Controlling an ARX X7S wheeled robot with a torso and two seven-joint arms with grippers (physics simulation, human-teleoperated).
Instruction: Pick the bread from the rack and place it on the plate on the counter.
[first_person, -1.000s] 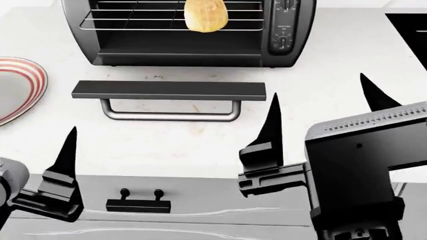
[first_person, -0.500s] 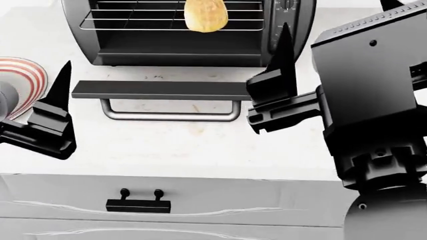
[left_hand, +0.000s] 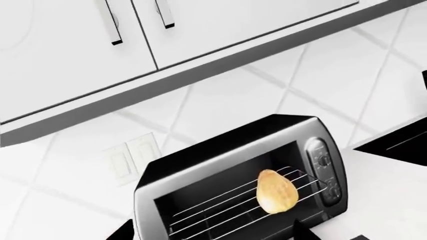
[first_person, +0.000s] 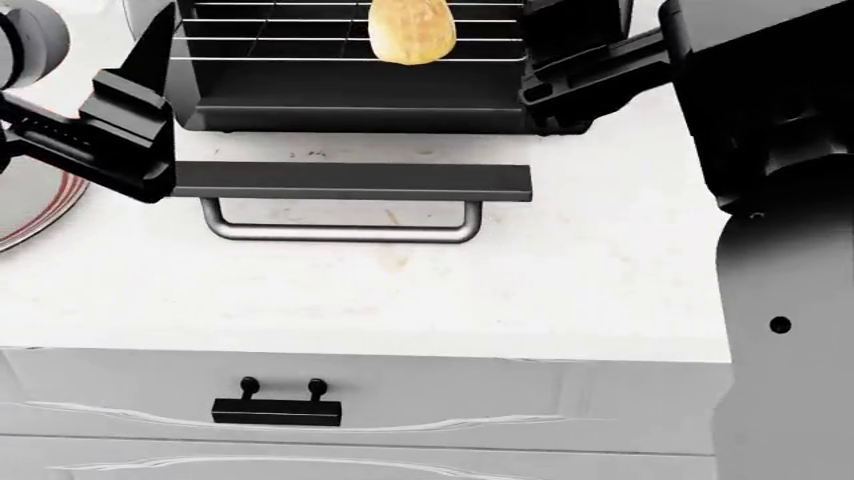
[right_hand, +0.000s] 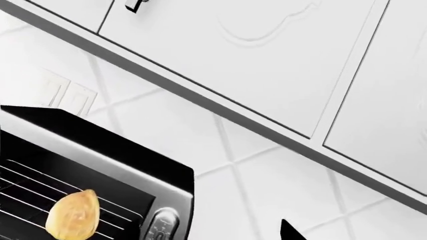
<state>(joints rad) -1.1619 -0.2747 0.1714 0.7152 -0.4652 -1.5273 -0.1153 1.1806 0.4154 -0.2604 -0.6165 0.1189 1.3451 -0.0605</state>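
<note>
In the middle of the head view, the counter (first_person: 400, 290) is seen bare in front of the folded-down oven door (first_person: 350, 180). At the left edge, only a sliver of the plate (first_person: 38, 215) shows, with nothing seen on it. The left gripper (first_person: 127, 120) and right gripper (first_person: 574, 65) are raised near the oven; neither holds anything, though their opening cannot be judged. Farthest, top centre, the bread (first_person: 411, 30) lies on the rack (first_person: 267, 40). Picking and placing are both judged undone.
</note>
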